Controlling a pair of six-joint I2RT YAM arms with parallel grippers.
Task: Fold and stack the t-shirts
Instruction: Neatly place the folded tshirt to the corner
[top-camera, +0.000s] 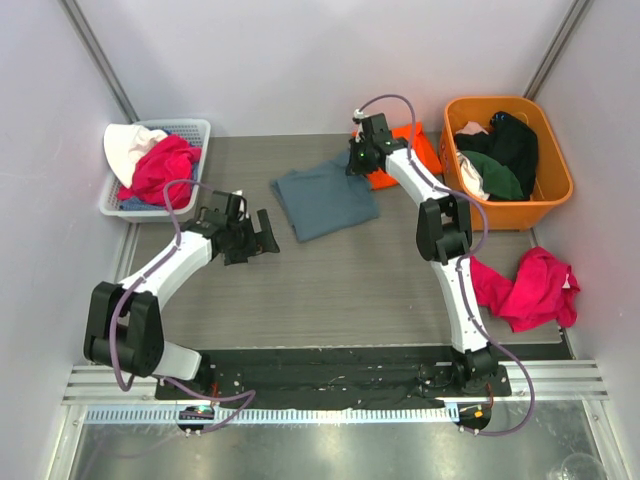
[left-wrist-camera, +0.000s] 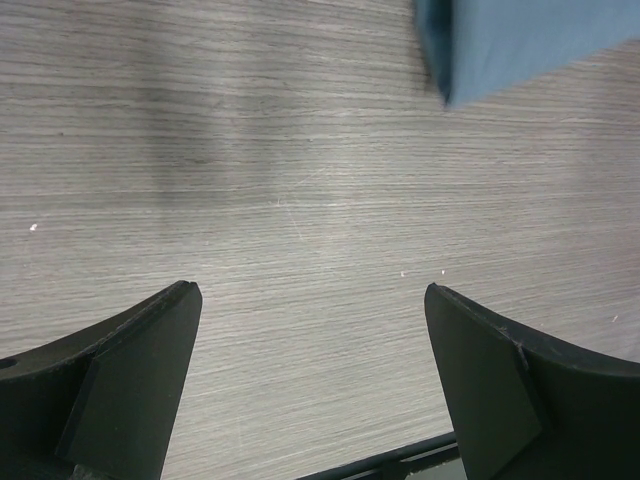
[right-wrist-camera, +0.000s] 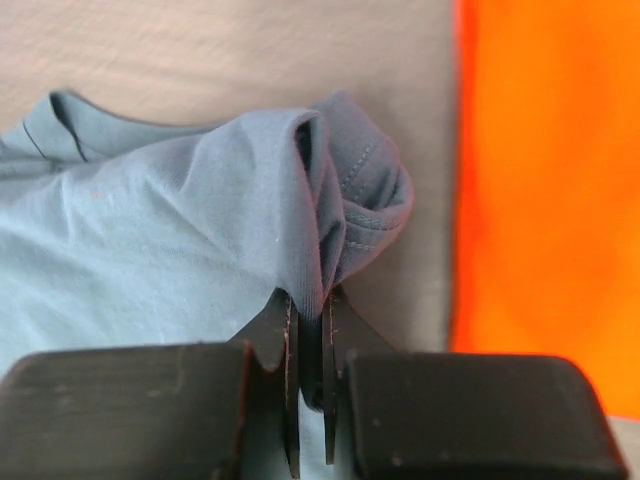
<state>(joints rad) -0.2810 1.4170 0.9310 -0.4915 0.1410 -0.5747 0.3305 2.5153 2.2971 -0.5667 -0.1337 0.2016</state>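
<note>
Black fingers (right-wrist-camera: 272, 335) of the right gripper (right-wrist-camera: 308, 305) filled the bottom of the right wrist view, pressed almost together and pinching a raised fold of the blue-grey t-shirt (right-wrist-camera: 150, 240). Soft matte knit rose in a peak straight from the fingertips. A stitched hem curled over in a small roll just beside them, and gentle creases spread away across the cloth on the other side. Bright orange fabric of the orange t-shirt (right-wrist-camera: 550, 200) lay just beside the closed fingers, past a narrow strip of grey wood-grain table (right-wrist-camera: 420, 80). From above, the blue-grey t-shirt (top-camera: 325, 200) lay on the table (top-camera: 330, 290) as a rough folded rectangle, turned at a slant, and the right gripper (top-camera: 352, 165) held its far corner. The orange t-shirt (top-camera: 422, 150) showed behind and beside that gripper, partly hidden by the arm. The left gripper (top-camera: 262, 235) sat near the shirt's near corner, apart from it. In its own wrist view the left gripper (left-wrist-camera: 310, 340) stood wide open and held nothing. Bare table lay between its two dark fingers (left-wrist-camera: 130, 380), and one corner of the blue-grey t-shirt (left-wrist-camera: 520, 40) showed well ahead of them. An orange tub (top-camera: 555, 190) of dark clothes, a white basket (top-camera: 200, 128) and a pink garment (top-camera: 530, 290) lay further off.
</note>
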